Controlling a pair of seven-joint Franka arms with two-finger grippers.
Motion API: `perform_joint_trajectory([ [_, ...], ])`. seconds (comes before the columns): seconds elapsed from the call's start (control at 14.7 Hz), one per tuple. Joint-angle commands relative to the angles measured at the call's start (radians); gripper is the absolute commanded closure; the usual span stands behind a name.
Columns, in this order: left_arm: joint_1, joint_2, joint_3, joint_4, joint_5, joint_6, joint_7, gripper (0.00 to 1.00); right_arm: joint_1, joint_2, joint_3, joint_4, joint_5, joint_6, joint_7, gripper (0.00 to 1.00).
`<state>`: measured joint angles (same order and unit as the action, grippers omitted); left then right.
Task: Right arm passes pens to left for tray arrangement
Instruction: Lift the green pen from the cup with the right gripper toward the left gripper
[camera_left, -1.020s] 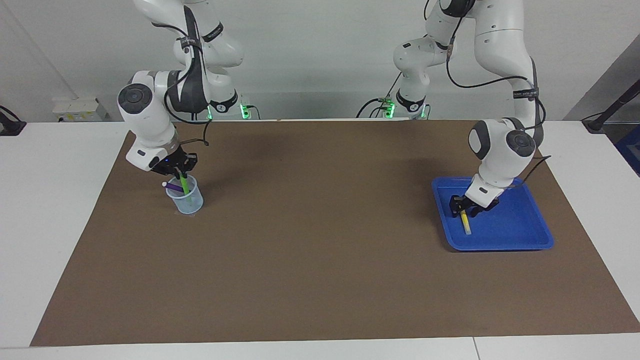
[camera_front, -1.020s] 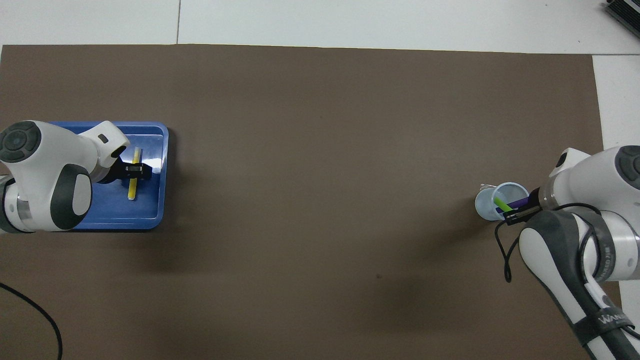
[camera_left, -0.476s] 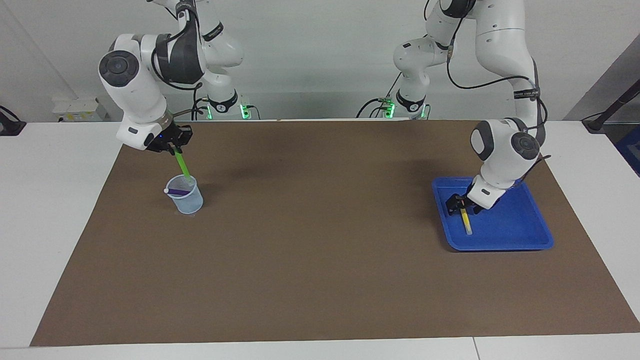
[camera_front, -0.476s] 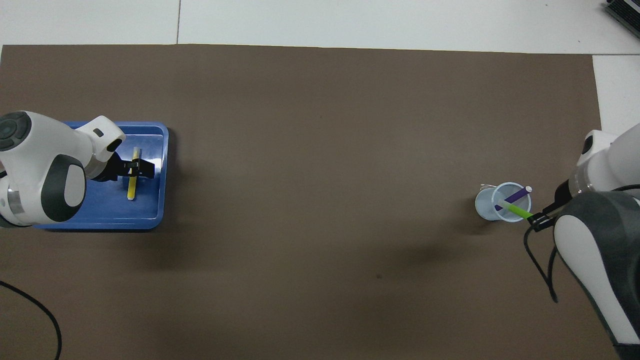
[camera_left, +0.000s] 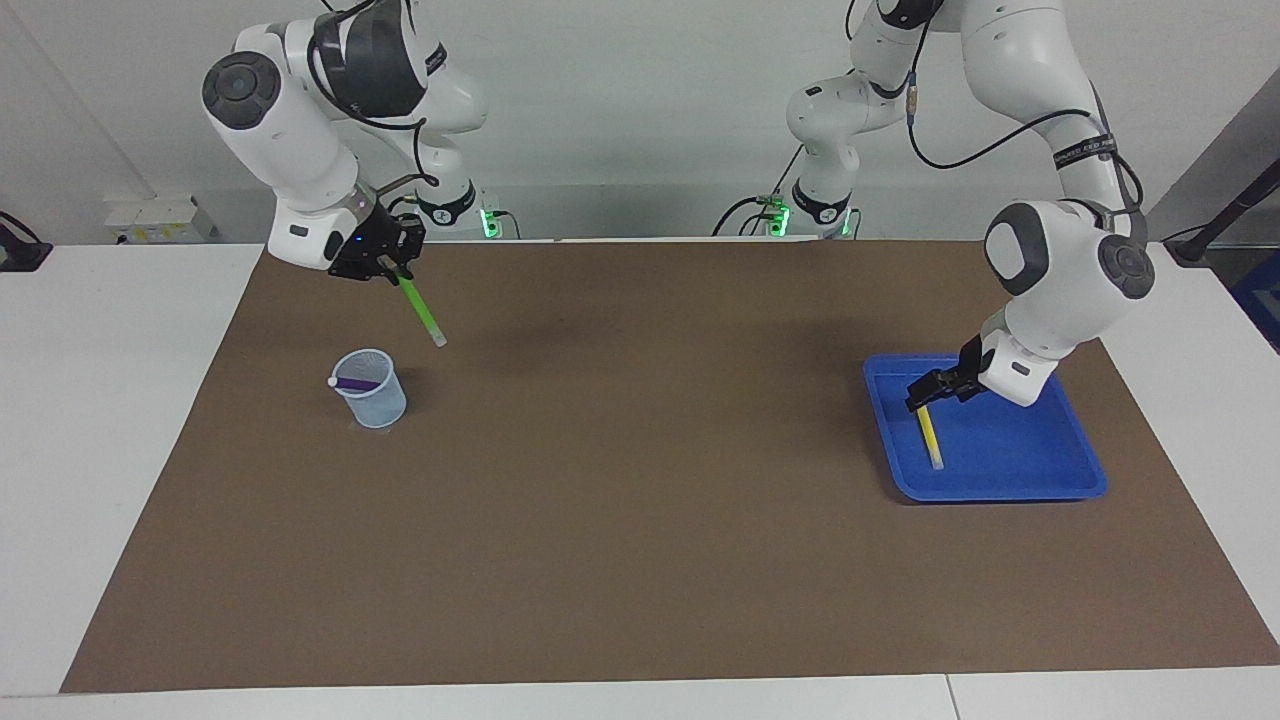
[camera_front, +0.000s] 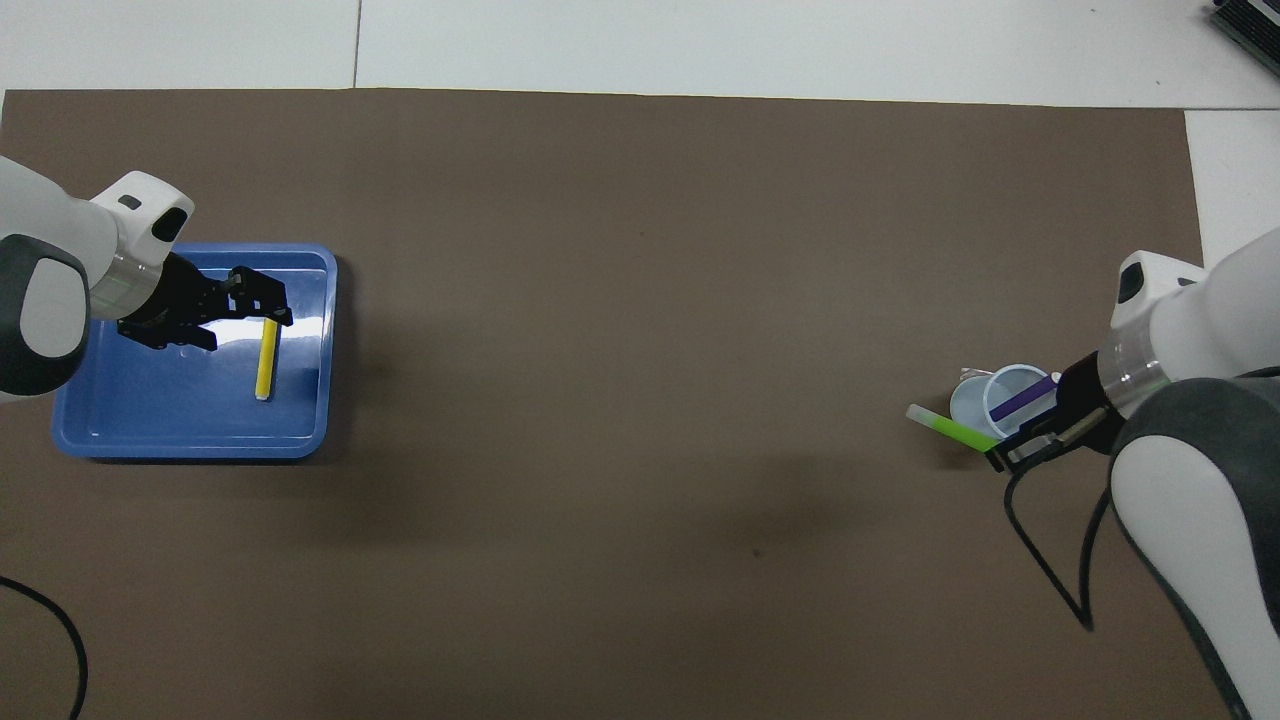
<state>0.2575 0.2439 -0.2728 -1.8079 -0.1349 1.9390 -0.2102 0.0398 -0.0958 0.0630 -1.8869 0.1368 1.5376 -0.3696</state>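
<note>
1. The right gripper (camera_left: 392, 268) has lifted the green pen (camera_left: 421, 311) clear of the little plastic cup (camera_left: 371, 390); a second ago the pen was still standing in it. Its fingers are pinched tight on the pen's top end, and the pen hangs slanted over the brown mat (camera_left: 640, 560).
2. The left gripper (camera_left: 927, 389) has let go of the yellow pen (camera_left: 930, 437) and risen off it. Its fingers stand wide apart, empty, above the blue tray (camera_left: 1050, 480).
3. The yellow pen now lies flat in the tray, near the rim on the right arm's side. One pen looks delivered, and the second seems headed for the handover.
4. The purple pen (camera_left: 356, 381) leans in the cup, waiting.
5. The mat between the arms is bare, so nothing blocks the pass.
</note>
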Motion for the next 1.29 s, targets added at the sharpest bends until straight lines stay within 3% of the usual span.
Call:
perform_joint_trajectory([
  [0.0,-0.018,-0.06,-0.017,0.004,-0.093,-0.045,-0.224,0.0,0.031,-0.002,0.012,0.0,0.108,0.006,0.059,1.0],
  [0.34,-0.098,-0.121,-0.02,-0.001,-0.308,-0.043,-0.732,0.0,0.061,-0.002,0.017,-0.008,0.308,0.073,0.236,1.0],
  [0.61,-0.181,-0.14,-0.02,-0.008,-0.371,0.021,-1.042,0.02,0.071,-0.002,0.018,-0.024,0.467,0.151,0.282,1.0],
  [1.02,-0.244,-0.169,-0.02,-0.01,-0.457,0.096,-1.404,0.02,0.21,-0.021,0.018,-0.099,0.598,0.402,0.33,1.0],
  [1.22,-0.283,-0.205,-0.02,-0.013,-0.472,0.109,-1.469,0.02,0.273,-0.021,0.018,-0.11,0.606,0.51,0.389,1.0],
])
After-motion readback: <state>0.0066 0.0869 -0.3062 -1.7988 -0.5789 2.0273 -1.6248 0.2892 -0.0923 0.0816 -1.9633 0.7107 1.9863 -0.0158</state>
